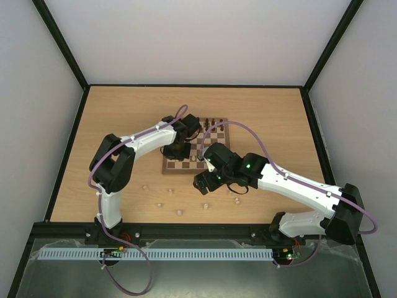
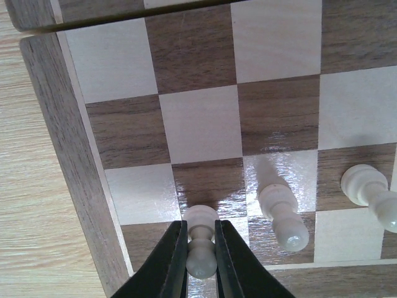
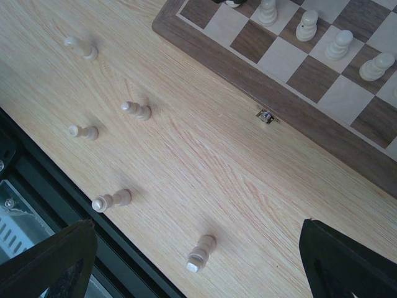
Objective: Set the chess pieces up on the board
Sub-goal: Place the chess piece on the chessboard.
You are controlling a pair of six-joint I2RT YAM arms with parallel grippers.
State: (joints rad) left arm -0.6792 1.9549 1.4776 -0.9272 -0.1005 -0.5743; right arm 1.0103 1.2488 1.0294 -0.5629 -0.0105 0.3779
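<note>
Pawn (image 2: 201, 251) stood upright, clenched in the left gripper (image 2: 201, 228); right gripper (image 3: 197, 226) hung released, nearest loose piece (image 3: 200, 253) centred between its jaws, standing on its base.

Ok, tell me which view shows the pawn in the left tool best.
The left wrist view: the pawn fills the foreground, clamped in the left tool over the board. In the top view the left arm hides it; the right wrist view does not clearly show it.
</note>
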